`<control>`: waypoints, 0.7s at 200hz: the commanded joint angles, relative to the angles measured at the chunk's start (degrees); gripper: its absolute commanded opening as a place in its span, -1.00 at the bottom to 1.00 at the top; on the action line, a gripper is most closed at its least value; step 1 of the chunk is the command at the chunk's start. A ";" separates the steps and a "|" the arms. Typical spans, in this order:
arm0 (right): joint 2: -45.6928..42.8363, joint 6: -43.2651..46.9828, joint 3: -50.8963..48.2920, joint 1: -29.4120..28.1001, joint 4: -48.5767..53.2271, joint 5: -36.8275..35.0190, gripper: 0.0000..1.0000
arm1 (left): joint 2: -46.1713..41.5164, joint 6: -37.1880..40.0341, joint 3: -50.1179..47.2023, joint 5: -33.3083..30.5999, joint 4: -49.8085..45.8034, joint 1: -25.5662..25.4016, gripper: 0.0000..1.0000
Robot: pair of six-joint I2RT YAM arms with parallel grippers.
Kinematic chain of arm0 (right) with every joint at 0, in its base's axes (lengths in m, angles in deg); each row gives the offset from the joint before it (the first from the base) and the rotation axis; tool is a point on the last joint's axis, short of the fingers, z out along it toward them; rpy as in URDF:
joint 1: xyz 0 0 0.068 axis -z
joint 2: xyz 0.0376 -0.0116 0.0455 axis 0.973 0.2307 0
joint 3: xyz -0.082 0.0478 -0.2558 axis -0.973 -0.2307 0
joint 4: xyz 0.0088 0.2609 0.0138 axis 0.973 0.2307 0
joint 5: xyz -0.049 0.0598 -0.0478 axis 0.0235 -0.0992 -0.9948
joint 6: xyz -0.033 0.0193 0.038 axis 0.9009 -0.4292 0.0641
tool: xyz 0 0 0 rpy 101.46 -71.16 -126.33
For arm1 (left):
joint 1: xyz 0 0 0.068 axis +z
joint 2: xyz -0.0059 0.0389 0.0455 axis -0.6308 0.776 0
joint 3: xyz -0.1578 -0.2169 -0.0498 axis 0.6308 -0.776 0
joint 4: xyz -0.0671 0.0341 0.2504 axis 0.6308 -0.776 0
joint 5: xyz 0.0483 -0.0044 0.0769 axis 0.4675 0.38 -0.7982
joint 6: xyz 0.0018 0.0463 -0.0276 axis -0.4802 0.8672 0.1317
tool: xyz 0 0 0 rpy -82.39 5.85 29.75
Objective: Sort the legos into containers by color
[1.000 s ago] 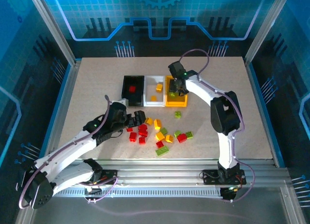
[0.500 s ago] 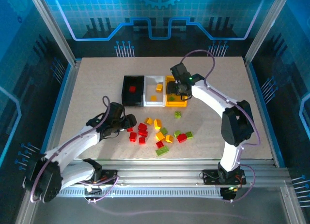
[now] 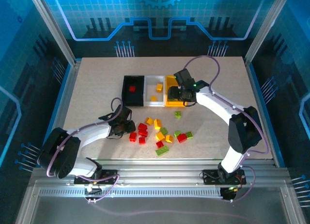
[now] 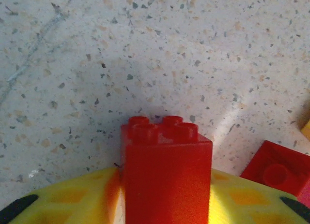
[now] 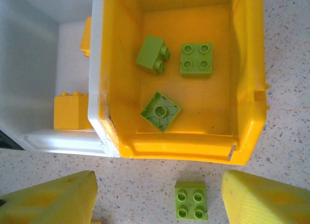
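Left pincer (image 3: 127,128) pinches small red square plastic brick (image 4: 165,171) by the table pile, likely for black rectangular plastic bin (image 3: 124,91); right pincer (image 5: 157,197) hangs spread above yellow-orange plastic bin (image 5: 252,88) holding lime-green bricks (image 5: 196,59).

Speckled beige table (image 3: 97,88). Far middle: black bin (image 3: 124,91), white bin (image 3: 154,104), yellow bin (image 3: 175,105), joined in row. Green brick (image 3: 178,114) alone, just in front of yellow bin. Nearer: loose scatter, red bricks (image 3: 142,132) left, yellow bricks (image 3: 157,123) middle, green bricks (image 3: 162,150) right and front.
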 commanded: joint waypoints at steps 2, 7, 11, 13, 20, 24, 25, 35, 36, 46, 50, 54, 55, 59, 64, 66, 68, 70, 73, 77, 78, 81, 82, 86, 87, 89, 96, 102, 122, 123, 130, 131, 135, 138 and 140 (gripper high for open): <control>-1.92 -1.13 -1.28 -0.10 -1.03 0.47 0.39 | 0.78 1.08 -0.49 -2.57 2.96 0.36 -0.16; -2.10 -1.13 -1.44 -0.10 -1.03 0.34 0.39 | 0.62 1.15 -0.36 -2.60 3.05 0.33 -0.20; -2.23 -1.06 -1.57 -0.03 -1.03 0.26 0.39 | 0.48 1.21 -0.25 -2.66 3.07 0.30 -0.23; -2.27 -1.04 -1.65 -0.08 -1.03 0.23 0.39 | 0.40 1.31 -0.16 -2.68 3.03 0.32 -0.24; -2.52 -1.03 -1.92 -0.07 -0.99 0.12 0.39 | -0.02 1.41 0.10 -2.75 2.81 0.29 -0.27; -2.69 -1.04 -2.05 -0.06 -1.03 0.02 0.39 | -0.36 1.51 0.32 -2.77 2.33 0.30 -0.29; -2.71 -1.04 -2.10 -0.08 -1.03 0.03 0.39 | -0.45 1.56 0.40 -2.77 2.26 0.30 -0.29; -3.21 -0.99 -2.47 -0.08 -1.12 -0.09 0.39 | -1.58 1.79 0.89 -2.71 1.18 0.37 -0.34; -3.28 -1.02 -2.53 -0.09 -1.12 -0.11 0.39 | -1.72 1.79 0.99 -2.70 1.07 0.33 -0.34; -3.80 -1.19 -3.05 -0.06 -1.27 -0.14 0.39 | -3.54 1.87 1.79 -2.39 -0.54 0.33 -0.38; -4.09 -1.21 -3.20 -0.01 -1.38 -0.05 0.39 | -4.43 1.87 2.28 -2.22 -1.16 0.30 -0.38; -4.40 -1.21 -3.56 -0.08 -1.51 -0.07 0.39 | -5.41 1.87 2.74 -2.08 -1.73 0.31 -0.39; -4.44 -1.26 -3.65 -0.04 -1.58 -0.10 0.39 | -5.65 1.87 2.88 -2.03 -1.92 0.35 -0.39; -4.71 -1.36 -3.93 0.00 -1.71 -0.13 0.39 | -6.60 1.87 3.53 -1.92 -2.55 0.30 -0.39; -5.15 -1.47 -4.46 -0.01 -1.95 -0.14 0.39 | -7.75 1.80 4.43 -1.89 -3.17 0.30 -0.39; -5.29 -1.52 -4.66 -0.01 -2.03 -0.14 0.39 | -8.07 1.86 4.79 -1.89 -3.41 0.29 -0.39; -5.49 -1.53 -4.91 0.03 -2.12 -0.09 0.39 | -8.37 1.87 5.20 -1.96 -3.58 0.36 -0.38; -5.59 -1.56 -5.06 0.00 -2.23 -0.06 0.39 | -8.89 1.87 5.64 -2.02 -3.78 0.38 -0.38; -5.82 -1.63 -5.31 0.01 -2.32 -0.08 0.39 | -9.41 1.87 6.36 -2.17 -4.00 0.34 -0.38; -6.02 -1.77 -5.67 -0.02 -2.50 0.01 0.39 | -9.84 2.01 7.31 -2.43 -4.44 0.39 -0.38; -6.08 -1.80 -5.75 -0.02 -2.51 0.03 0.39 | -9.93 2.07 7.72 -2.47 -4.55 0.38 -0.38; -6.26 -1.94 -6.02 0.00 -2.62 0.04 0.39 | -10.13 2.16 8.66 -2.67 -4.74 0.41 -0.37; -6.34 -2.01 -6.10 -0.01 -2.66 0.04 0.39 | -10.17 2.24 9.01 -2.76 -4.79 0.40 -0.37; -6.54 -2.15 -6.56 0.02 -2.84 0.06 0.39 | -10.15 2.45 10.27 -3.13 -4.91 0.44 -0.37; -6.61 -2.21 -6.68 0.01 -2.90 0.05 0.39 | -10.13 2.51 10.61 -3.31 -4.92 0.41 -0.37; -6.73 -2.25 -6.89 -0.01 -3.06 0.11 0.39 | -10.01 2.63 11.29 -3.56 -5.01 0.41 -0.37; -6.98 -2.37 -7.61 0.02 -3.44 0.26 0.39 | -9.23 2.91 13.77 -4.30 -5.10 0.64 -0.36; -7.11 -2.69 -8.00 -0.01 -3.49 0.38 0.39 | -7.95 2.99 15.97 -4.43 -4.85 0.99 -0.36; -7.19 -2.97 -8.91 -0.01 -3.19 0.47 0.39 | -0.82 3.31 23.57 -5.01 -3.55 2.34 -0.36; -7.20 -2.97 -8.96 -0.01 -3.12 0.38 0.39 | -0.37 3.34 23.98 -4.99 -3.54 2.41 -0.36; -7.28 -3.07 -9.24 0.03 -2.89 0.26 0.39 | 2.60 3.58 27.08 -5.73 -3.63 2.86 -0.36; -7.29 -3.07 -9.25 0.06 -2.88 0.24 0.39 | 3.18 3.60 27.53 -5.92 -3.66 2.89 -0.36; -7.47 -3.14 -9.47 0.06 -2.79 0.22 0.39 | 5.20 3.81 29.34 -6.58 -3.86 3.08 -0.37; -7.55 -3.22 -9.67 0.08 -2.79 0.26 0.39 | 6.43 3.95 30.48 -7.16 -4.05 3.27 -0.38; -7.66 -3.23 -9.81 0.14 -2.79 0.29 0.39 | 7.47 4.06 31.47 -7.45 -4.09 3.37 -0.38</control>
